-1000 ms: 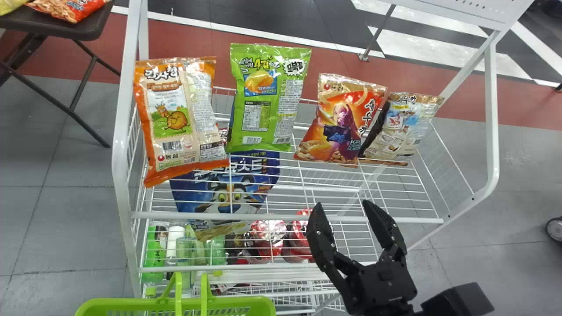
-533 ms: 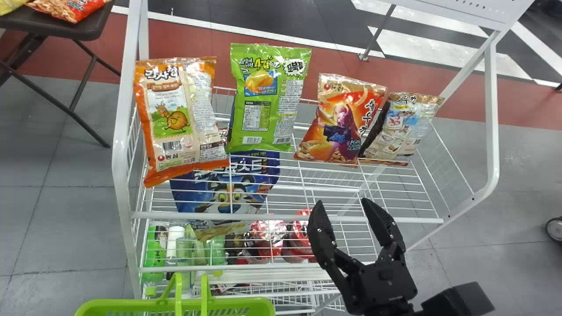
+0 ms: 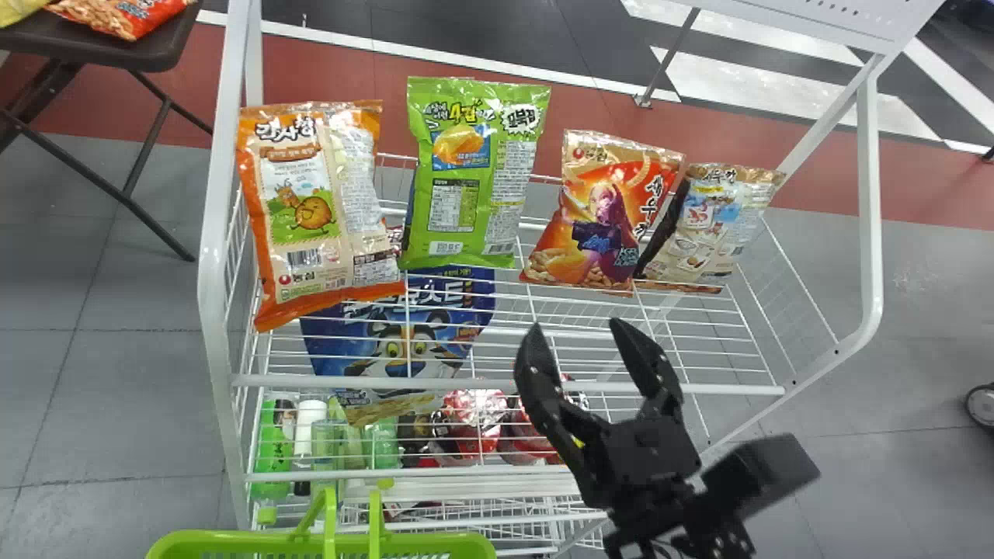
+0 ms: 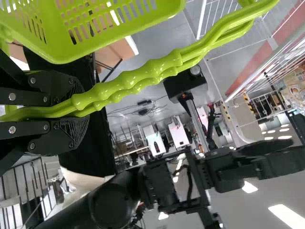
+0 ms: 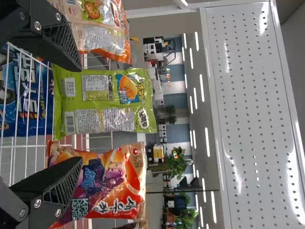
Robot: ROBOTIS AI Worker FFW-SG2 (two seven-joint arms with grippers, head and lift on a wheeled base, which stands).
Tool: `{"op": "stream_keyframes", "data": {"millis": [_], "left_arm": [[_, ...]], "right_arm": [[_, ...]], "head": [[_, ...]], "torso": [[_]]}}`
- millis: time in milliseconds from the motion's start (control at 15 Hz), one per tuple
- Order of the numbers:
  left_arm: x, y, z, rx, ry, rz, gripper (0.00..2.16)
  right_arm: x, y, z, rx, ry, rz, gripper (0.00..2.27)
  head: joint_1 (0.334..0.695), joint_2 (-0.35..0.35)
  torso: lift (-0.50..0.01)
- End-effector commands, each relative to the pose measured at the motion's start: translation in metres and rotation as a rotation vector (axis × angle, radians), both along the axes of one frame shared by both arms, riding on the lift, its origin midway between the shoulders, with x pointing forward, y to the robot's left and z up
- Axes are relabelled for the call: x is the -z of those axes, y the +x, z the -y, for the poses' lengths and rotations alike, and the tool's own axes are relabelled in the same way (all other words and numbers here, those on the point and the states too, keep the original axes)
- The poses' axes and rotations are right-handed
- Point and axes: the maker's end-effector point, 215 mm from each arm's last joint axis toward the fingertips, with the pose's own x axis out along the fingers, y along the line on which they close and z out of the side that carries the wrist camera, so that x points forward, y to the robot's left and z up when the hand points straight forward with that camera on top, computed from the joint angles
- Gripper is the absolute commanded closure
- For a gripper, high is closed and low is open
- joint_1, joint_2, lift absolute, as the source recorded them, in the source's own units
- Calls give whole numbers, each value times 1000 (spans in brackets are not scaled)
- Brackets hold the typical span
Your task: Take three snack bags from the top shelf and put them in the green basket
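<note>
My right gripper (image 3: 578, 341) is open over the front of the top wire shelf (image 3: 509, 386), its fingers apart and empty. Behind it on that shelf stand an orange-beige snack bag (image 3: 307, 210), a green one (image 3: 474, 178), a red-orange one (image 3: 594, 217) and a beige-brown one (image 3: 710, 221). In the right wrist view, the right gripper (image 5: 78, 114) faces the green bag (image 5: 102, 98), with the red-orange bag (image 5: 114, 179) beside it. The green basket (image 3: 233, 538) hangs at the bottom left of the head view. My left gripper (image 4: 78, 107) is shut on its handles (image 4: 143, 76).
Lower shelves hold a blue bag (image 3: 411, 341), green bottles (image 3: 272, 450) and red packs (image 3: 474, 423). White frame posts (image 3: 213, 272) rise at both sides of the rack. A dark folding table (image 3: 116, 50) with more bags is at the far left.
My right gripper has moved forward and somewhat left, staying open. The basket has shifted slightly to the right. The bags on the top shelf have not moved.
</note>
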Motion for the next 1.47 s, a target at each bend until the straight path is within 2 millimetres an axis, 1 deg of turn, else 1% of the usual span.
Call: {"op": "stream_keyframes", "data": {"millis": [0, 67, 267, 333, 467, 533, 600, 800, 867, 1000, 1067, 1133, 1200, 1267, 1400], "left_arm": [[2, 5, -1, -2, 9, 5, 1045], [4, 7, -1, 2, 14, -3, 1045], [8, 13, -3, 5, 30, -13, 1045], [9, 14, -3, 6, 34, -17, 1045], [11, 16, -4, 10, 38, -29, 1045], [12, 18, -5, 10, 41, -32, 1045], [13, 20, -5, 13, 42, -38, 1045], [14, 25, -7, 10, 46, -43, 1045], [14, 28, -9, 6, 48, -40, 1045], [17, 31, -12, 9, 56, -59, 1045], [17, 33, -12, 11, 55, -60, 1045], [17, 35, -12, 12, 53, -59, 1045], [16, 37, -14, 8, 45, -57, 1045], [16, 39, -16, -1, 40, -64, 1045], [16, 40, -18, -6, 32, -68, 1045]], "right_arm": [[8, 29, -18, -32, -4, -24, 174], [5, 43, -23, -41, -2, -7, 174], [8, 86, -56, -98, 5, -25, 174], [10, 101, -68, -121, 10, -40, 174], [5, 124, -96, -168, 9, -31, 174], [6, 134, -110, -192, 6, -38, 171], [12, 147, -123, -215, 5, -60, 171], [23, 174, -154, -276, -3, -99, 167], [27, 184, -161, -292, -12, -114, 167], [36, 196, -171, -329, -23, -147, 171], [44, 197, -176, -353, -24, -184, 259], [46, 196, -179, -374, -28, -192, 927], [49, 194, -183, -381, -30, -201, 1649], [54, 190, -187, -406, -25, -222, 2054], [55, 179, -194, -475, 2, -235, 2219]], "head": [[695, -350], [695, -350], [695, -350], [695, -350], [695, -350], [695, -350], [695, -300], [695, -230], [695, -189], [695, -154], [695, -138], [695, -124], [695, -105], [695, -99], [695, -84]], "torso": [[-30], [-30], [-30], [-30], [-30], [-30], [-30], [-30], [-30], [-30], [-30], [-30], [-30], [-30], [-30]]}}
